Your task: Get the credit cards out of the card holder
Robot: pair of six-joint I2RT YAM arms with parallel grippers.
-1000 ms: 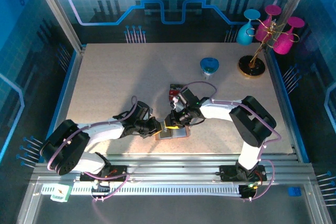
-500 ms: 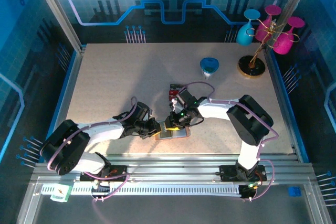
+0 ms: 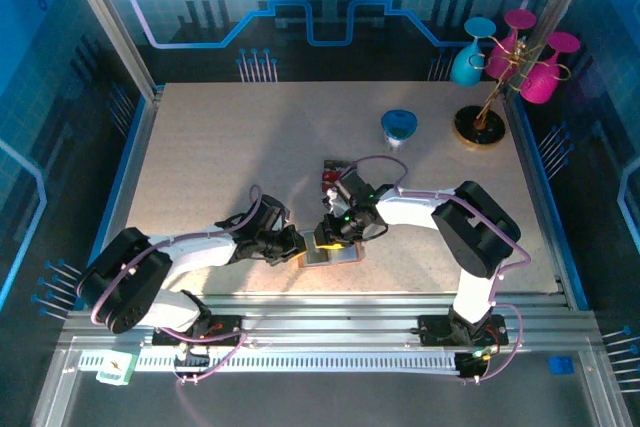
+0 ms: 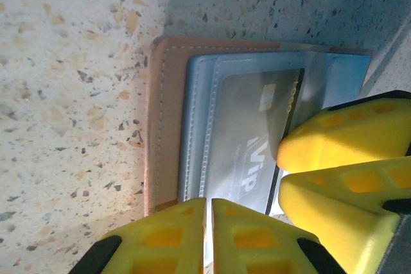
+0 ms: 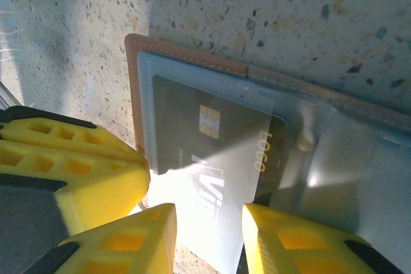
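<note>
- Top external view: the card holder (image 3: 338,255) lies open on the bench (image 3: 200,147) by its near edge, between the left pincer (image 3: 303,243) and the right pincer (image 3: 322,238).
- Left wrist view: the left pincer (image 4: 209,206) has its fingers pressed together at the holder's tan rim.
- Right wrist view: the right pincer (image 5: 209,213) has its fingers apart, with the edge of the dark credit card (image 5: 212,145) reaching into the gap.
- That card, with its gold chip, sits inside the holder's clear pocket (image 5: 321,158).
</note>
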